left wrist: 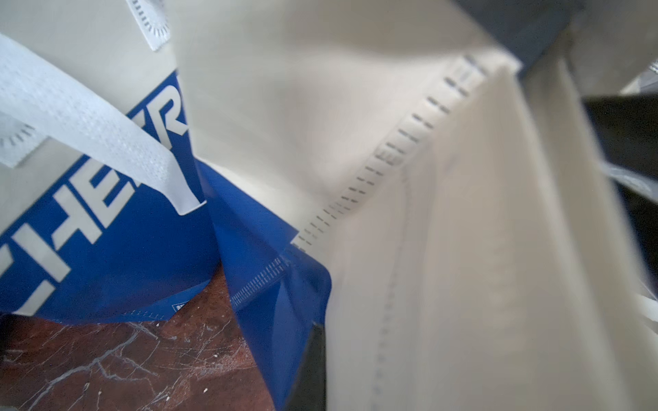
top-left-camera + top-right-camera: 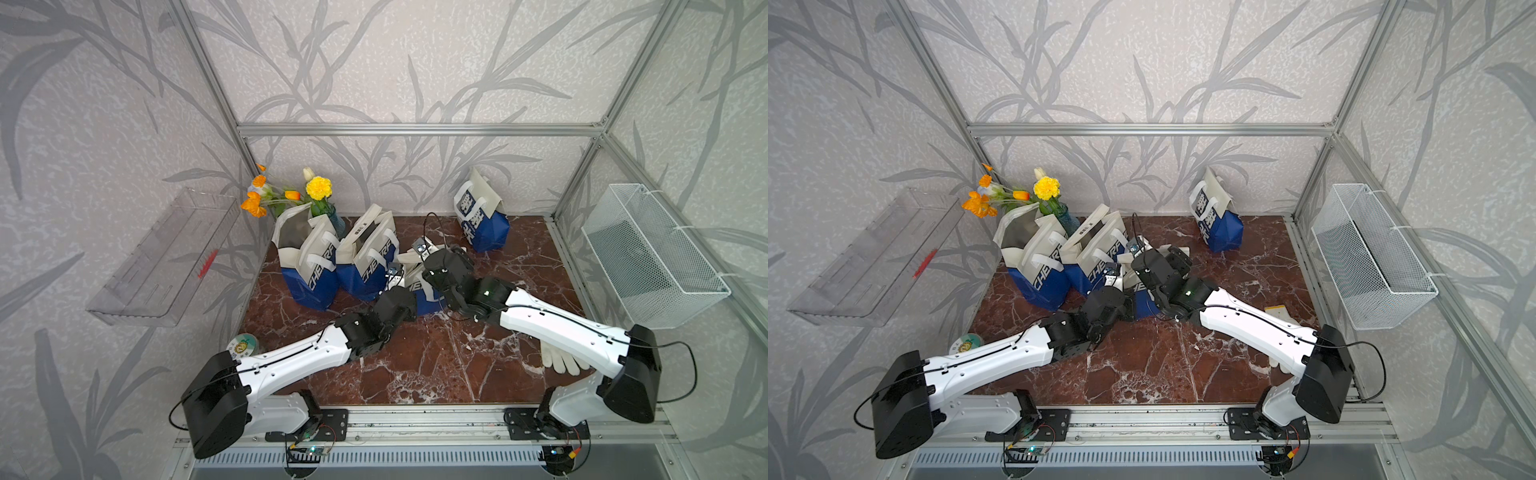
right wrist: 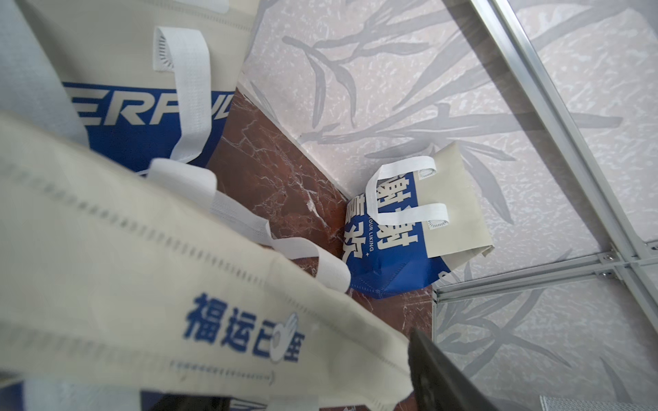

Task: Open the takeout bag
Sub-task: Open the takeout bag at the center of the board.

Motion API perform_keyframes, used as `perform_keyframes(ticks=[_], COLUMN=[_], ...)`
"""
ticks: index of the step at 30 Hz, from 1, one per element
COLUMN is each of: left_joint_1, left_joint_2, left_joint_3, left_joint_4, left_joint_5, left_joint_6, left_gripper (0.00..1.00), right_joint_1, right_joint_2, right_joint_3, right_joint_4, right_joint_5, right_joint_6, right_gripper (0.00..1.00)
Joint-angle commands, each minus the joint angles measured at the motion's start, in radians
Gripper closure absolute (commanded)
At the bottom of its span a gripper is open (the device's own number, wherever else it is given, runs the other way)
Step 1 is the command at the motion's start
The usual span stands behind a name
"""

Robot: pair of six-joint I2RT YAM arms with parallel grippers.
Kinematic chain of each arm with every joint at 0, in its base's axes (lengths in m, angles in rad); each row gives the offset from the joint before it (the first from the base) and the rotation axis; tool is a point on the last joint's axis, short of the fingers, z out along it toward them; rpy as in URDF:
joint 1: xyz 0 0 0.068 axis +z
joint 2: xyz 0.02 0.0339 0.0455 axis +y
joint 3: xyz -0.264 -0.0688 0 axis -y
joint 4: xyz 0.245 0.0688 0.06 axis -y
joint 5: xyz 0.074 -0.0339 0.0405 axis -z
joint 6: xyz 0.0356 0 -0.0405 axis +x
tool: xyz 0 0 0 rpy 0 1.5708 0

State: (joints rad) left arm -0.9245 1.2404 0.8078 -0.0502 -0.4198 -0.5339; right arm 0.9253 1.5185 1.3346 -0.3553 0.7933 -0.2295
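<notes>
- Nearest you: both arm bases (image 2: pixel 266 409) on the front rail, with the forearms reaching in to meet over the middle of the table (image 2: pixel 415 365).
- The takeout bag (image 2: pixel 430 297) sits at the table's middle, mostly hidden under the two wrists in both top views. Only its blue base and a bit of the cream top show.
- The left gripper (image 2: pixel 401 279) is closed down tight. Its wrist view is filled with cream wall, and a stitched seam (image 1: pixel 374 170) runs toward the one dark finger (image 1: pixel 313 366). You look to have the side panel pinched.
- The right gripper (image 2: pixel 451 252) has its jaws standing wide. Both fingers show, with the bag's folded cream rim (image 3: pixel 142 267) just beside them. Contact can't be told.
- Handling, as a judgement: it is light, soft non-woven cloth that will flop and fold rather than spring open. It will likely skid on polished marble, so keep one side anchored.
- Take hold at the rim edge opposite your pinch, or at a handle loop (image 3: pixel 245 224). The stitched hems should be the firmest parts.
- The nearest open bag (image 2: pixel 365 266) stands just beside it, toward the left edge. Mind snagging its straps.
</notes>
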Motion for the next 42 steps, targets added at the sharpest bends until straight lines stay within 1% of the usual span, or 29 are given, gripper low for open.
perform_keyframes(ticks=[1,4,8,9,11,13,15,16,19,20,22,28,30,34,37,42], left_joint_1=[0.001,0.003,0.004,0.005,0.006,0.007,0.009,0.01,0.01,0.01,0.01,0.01,0.01,0.01,0.01,0.01], left_joint_2=[-0.037,-0.044,-0.049,-0.05,-0.048,-0.044,-0.043,-0.043,-0.044,-0.045,-0.047,-0.05,-0.049,-0.04,-0.033,-0.038], left_joint_3=[-0.023,-0.028,-0.034,-0.037,-0.044,-0.048,-0.051,-0.052,-0.048,-0.046,-0.041,-0.031,-0.028,-0.026,-0.022,-0.021], left_joint_4=[0.032,0.029,0.027,0.028,0.037,0.044,0.047,0.05,0.051,0.05,0.05,0.045,0.045,0.054,0.056,0.053], left_joint_5=[-0.038,-0.046,-0.048,-0.051,-0.046,-0.042,-0.04,-0.038,-0.031,-0.03,-0.03,-0.028,-0.027,-0.019,-0.003,0.004], left_joint_6=[0.01,0.017,0.02,0.017,0.019,0.017,0.017,0.015,0.015,0.015,0.017,0.023,0.023,0.022,0.022,0.024], left_gripper=[1.0,1.0,1.0,1.0,1.0,1.0,1.0,1.0,1.0,1.0,1.0,1.0,1.0,1.0,1.0,1.0], right_joint_1=[-0.033,-0.062,-0.086,-0.089,-0.094,-0.094,-0.095,-0.095,-0.097,-0.097,-0.094,-0.091,-0.091,-0.083,-0.065,-0.035], right_joint_2=[0.046,0.063,0.05,0.045,0.031,0.017,0.004,-0.007,-0.047,-0.062,-0.091,-0.201,-0.239,-0.28,-0.253,-0.146], right_joint_3=[0.048,0.033,0.03,0.034,0.038,0.041,0.048,0.042,-0.003,-0.022,-0.065,-0.179,-0.201,-0.229,-0.217,-0.161], right_joint_4=[-0.014,-0.004,0.025,0.033,0.058,0.076,0.066,0.064,0.07,0.072,0.08,0.105,0.105,0.172,0.216,0.259], right_joint_5=[0.062,0.069,0.074,0.073,0.057,0.028,-0.036,-0.077,-0.179,-0.197,-0.246,-0.298,-0.351,-0.404,-0.409,-0.384], right_joint_6=[0.033,0.057,0.069,0.062,0.04,0.014,-0.003,-0.011,-0.026,-0.023,-0.04,-0.064,-0.073,-0.09,-0.14,-0.225], right_gripper=[0.29,0.36,0.56,0.59,0.7,0.75,0.72,0.66,0.41,0.37,0.33,0.3,0.3,0.28,0.28,0.27])
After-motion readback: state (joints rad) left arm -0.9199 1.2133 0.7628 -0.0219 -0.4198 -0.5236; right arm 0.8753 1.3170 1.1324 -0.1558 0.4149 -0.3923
